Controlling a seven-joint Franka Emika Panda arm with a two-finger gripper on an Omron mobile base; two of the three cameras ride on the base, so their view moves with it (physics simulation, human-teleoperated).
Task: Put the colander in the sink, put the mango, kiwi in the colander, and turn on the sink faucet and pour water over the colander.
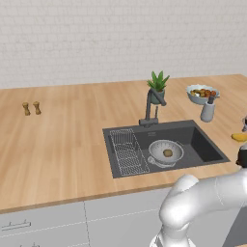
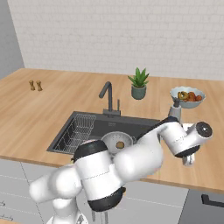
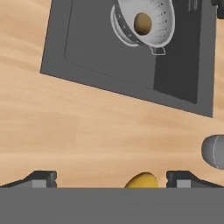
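The silver colander [image 1: 157,147] [image 3: 164,26] sits in the dark sink [image 1: 202,144] [image 3: 100,48], and the brown kiwi [image 1: 167,153] [image 2: 120,145] [image 3: 142,23] lies inside it. On the counter to the right of the sink lies the yellow-orange mango [image 1: 239,137] [image 3: 141,180]. My gripper [image 3: 111,179] hangs open high above it, a finger on either side, the mango nearer the right-hand finger in the hand view. The dark faucet [image 1: 153,103] [image 2: 108,96] stands behind the sink with no water running.
A grey dispenser [image 1: 208,111] [image 3: 214,151] stands close to the mango. A bowl of colourful food [image 1: 201,93] and a potted plant [image 1: 157,87] are behind it. A wire rack [image 1: 128,150] fills the sink's left part. Two small shakers [image 1: 31,108] stand far left.
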